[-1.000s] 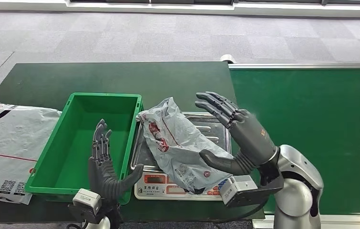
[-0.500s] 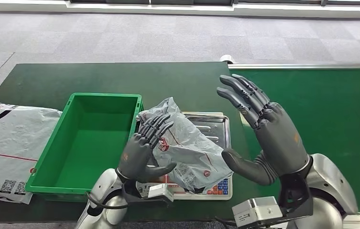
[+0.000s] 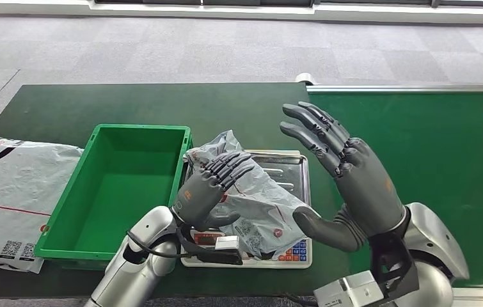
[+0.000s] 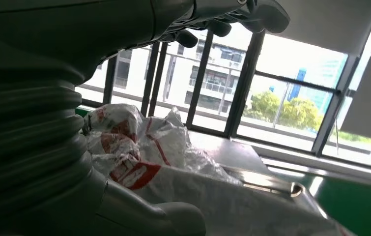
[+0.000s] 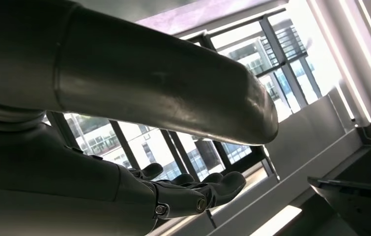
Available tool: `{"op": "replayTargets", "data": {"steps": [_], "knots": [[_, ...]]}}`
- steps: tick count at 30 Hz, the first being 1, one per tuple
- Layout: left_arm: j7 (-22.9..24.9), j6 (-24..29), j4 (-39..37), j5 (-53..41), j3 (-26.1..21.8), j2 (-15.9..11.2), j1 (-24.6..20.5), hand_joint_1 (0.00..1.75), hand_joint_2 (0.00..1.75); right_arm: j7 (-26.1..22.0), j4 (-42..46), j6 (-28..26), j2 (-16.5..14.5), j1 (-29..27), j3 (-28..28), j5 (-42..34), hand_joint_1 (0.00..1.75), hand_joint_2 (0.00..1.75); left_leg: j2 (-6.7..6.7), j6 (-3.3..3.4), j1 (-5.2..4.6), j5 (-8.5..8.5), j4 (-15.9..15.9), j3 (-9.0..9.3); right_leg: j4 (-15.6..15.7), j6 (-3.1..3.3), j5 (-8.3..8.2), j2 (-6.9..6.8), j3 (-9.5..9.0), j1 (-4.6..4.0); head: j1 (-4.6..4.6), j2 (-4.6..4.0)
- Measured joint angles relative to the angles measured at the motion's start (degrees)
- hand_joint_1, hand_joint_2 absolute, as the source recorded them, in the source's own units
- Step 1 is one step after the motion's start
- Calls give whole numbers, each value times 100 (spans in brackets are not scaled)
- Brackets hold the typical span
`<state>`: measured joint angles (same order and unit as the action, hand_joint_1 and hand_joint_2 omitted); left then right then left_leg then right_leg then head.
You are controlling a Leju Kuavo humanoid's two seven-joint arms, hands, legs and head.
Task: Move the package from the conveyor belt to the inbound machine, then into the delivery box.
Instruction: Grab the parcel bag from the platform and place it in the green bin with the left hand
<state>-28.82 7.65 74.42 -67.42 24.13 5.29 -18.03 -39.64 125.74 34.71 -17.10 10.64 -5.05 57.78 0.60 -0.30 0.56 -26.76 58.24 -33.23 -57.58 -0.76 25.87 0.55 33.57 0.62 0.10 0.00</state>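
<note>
Dark green table [image 3: 130, 102] bears green bin [image 3: 107, 192], scale [image 3: 290, 176], grey bag [image 3: 8, 192].

Package [image 3: 251, 198] grey-white crinkled plastic with red print and a red stripe, centre frame. Box [image 3: 72, 211] bright green, left of centre. Conveyor belt [image 3: 430, 147] dark green, silver edge, right side. Hands dark grey, arms silver. Large bag [image 3: 8, 192] far left grey-white, red line, black codes.
</note>
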Motion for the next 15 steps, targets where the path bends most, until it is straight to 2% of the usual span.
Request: {"op": "replayTargets", "data": {"steps": [12,15], "knots": [[-728,-1408,-2883,37,965,-273,-1974,3,175,-23,-606,0,-26,102,132,-183,0,0,-1,-3,1,21,-1,1,-2,6,-20,0,-5,-2,-1,0],[-893,-1736,-3377,71,1256,-280,-2347,134,175,-23,-660,0,-30,124,160,-211,0,0,1,-3,1,19,-2,13,-2,6,-19,1,-14,-1,0,0]]}}
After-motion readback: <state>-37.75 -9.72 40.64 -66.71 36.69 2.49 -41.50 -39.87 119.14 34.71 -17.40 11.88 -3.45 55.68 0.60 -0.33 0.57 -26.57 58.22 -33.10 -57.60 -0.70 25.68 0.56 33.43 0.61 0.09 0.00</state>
